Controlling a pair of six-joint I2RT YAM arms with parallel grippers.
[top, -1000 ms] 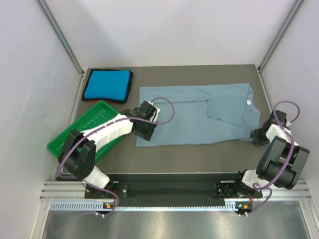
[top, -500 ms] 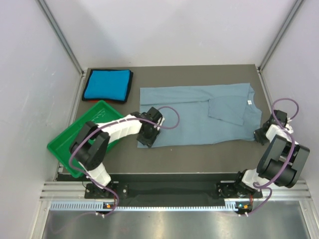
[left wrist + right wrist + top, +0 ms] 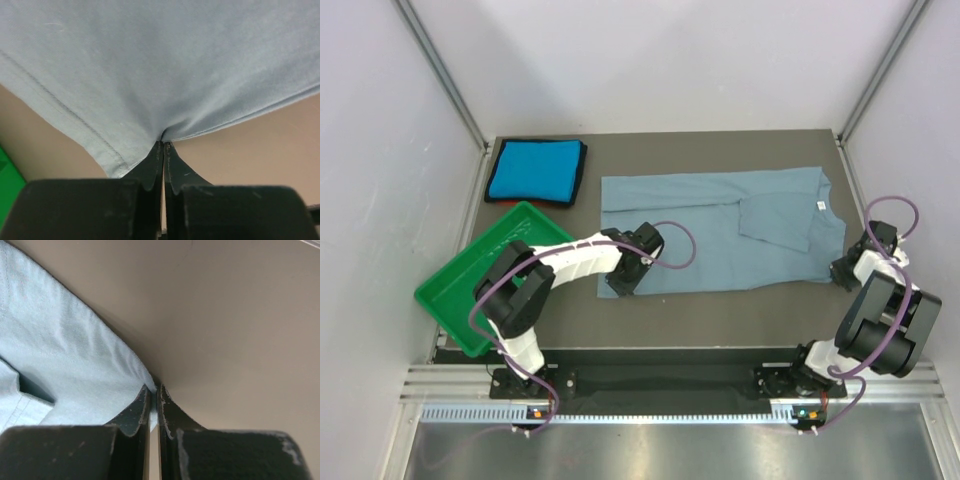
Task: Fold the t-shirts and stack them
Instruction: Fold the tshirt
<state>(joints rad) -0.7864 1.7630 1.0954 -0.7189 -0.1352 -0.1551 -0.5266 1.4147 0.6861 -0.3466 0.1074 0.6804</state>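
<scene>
Your large dusty grey-blue cloth t-shirt (image 3: pixel 720 225) lies spread mid-frame. The left gripper (image 3: pixel 163 144) pinches its lower-left hem and the right gripper (image 3: pixel 154 388) its lower-right edge. It looks light and limp, so expect sag between the grips.

A dark brown-grey matte table (image 3: pixel 720 310) stands enclosed by plain white walls (image 3: pixel 660 60) behind and beside it; a ribbed silver aluminium rail (image 3: pixel 430 385) runs along its near edge.

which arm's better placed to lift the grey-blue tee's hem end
Left: the left end effector is shut on the grey-blue cloth t-shirt at its hem corner; the right end effector grips the collar end.
</scene>
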